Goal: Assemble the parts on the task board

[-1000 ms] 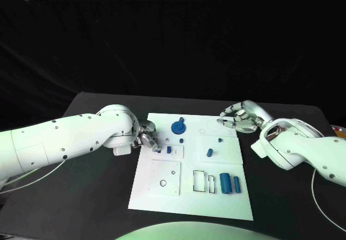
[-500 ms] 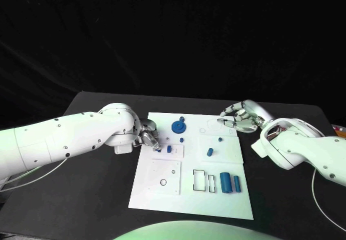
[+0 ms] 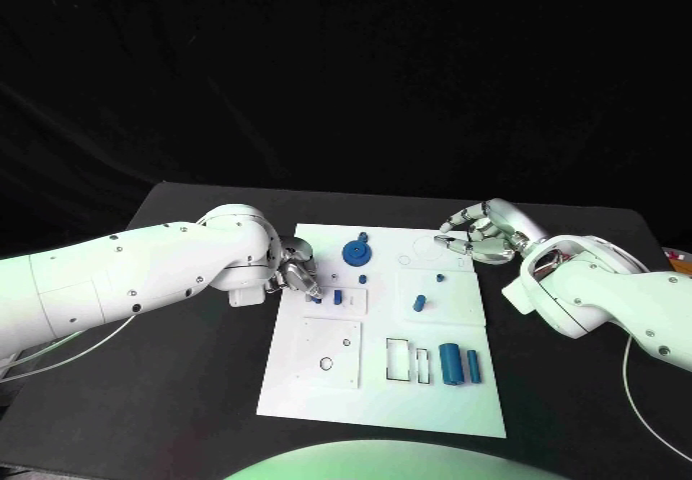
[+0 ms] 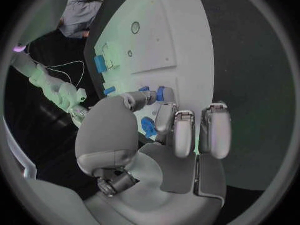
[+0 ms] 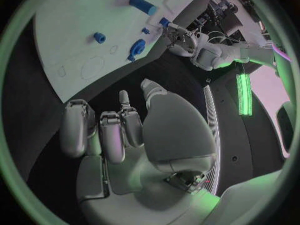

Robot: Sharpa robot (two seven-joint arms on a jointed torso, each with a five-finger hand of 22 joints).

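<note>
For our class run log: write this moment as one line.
left hand: pinching small blue part over task board | right hand: curled, holding nothing, at board's far corner

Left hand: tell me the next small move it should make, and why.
Probably lower the small blue part straight into the white task board and release. The left hand seems to pinch it by its fingertips just over the board's left side, while the right hand waits, curled, holding nothing.

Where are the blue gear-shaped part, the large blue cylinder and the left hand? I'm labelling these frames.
blue gear-shaped part [image 3: 355, 253]: head view, centre of its round face.
large blue cylinder [image 3: 451, 364]: head view, middle of its body.
left hand [image 3: 297, 274]: head view, middle of the hand at the task board's edge.
</note>
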